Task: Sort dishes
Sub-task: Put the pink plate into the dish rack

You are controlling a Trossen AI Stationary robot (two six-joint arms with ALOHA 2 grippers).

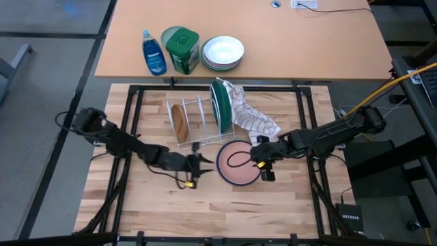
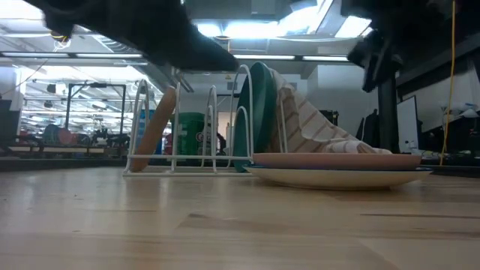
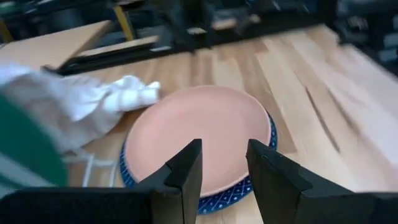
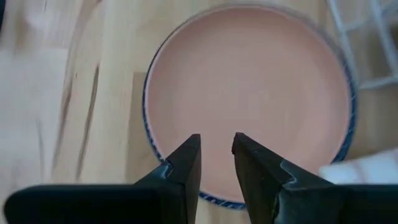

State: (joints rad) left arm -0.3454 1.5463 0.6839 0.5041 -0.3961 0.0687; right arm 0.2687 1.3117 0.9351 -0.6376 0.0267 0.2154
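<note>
Lower centre of the overhead frame, on the wooden bench (image 1: 157, 205), sits a pink plate (image 1: 238, 162) stacked on the blue dark-rimmed dish (image 1: 222, 172), whose patterned rim peeks out around it. From table height the pair reads as a flat stack at right of centre, the pink plate on top.

The left end effector (image 1: 198, 164) hangs just left of that stack, its fingers (image 3: 184, 174) parted with a narrow gap and holding nothing; its wrist camera looks straight across the pink plate. The right end effector (image 1: 262, 164) is at the stack's right edge, above the rim, fingers (image 4: 183, 168) likewise slightly apart and empty, the plate filling the view beyond them.

Just behind, toward the middle of the frame, stands the white wire dish rack (image 1: 198, 123). A brown wood-coloured plate (image 1: 179, 123) stands on edge in a left slot, and the large dark green plate (image 1: 221, 106) stands upright at the rack's right end. A patterned cloth (image 1: 251, 117) drapes from the green plate down to the bench, ending close to the stack.

Farther back, on the tan table (image 1: 328, 48) in the upper part of the frame: a blue bottle (image 1: 153, 53), a green container (image 1: 181, 49) and a stack of white bowls (image 1: 222, 52).
</note>
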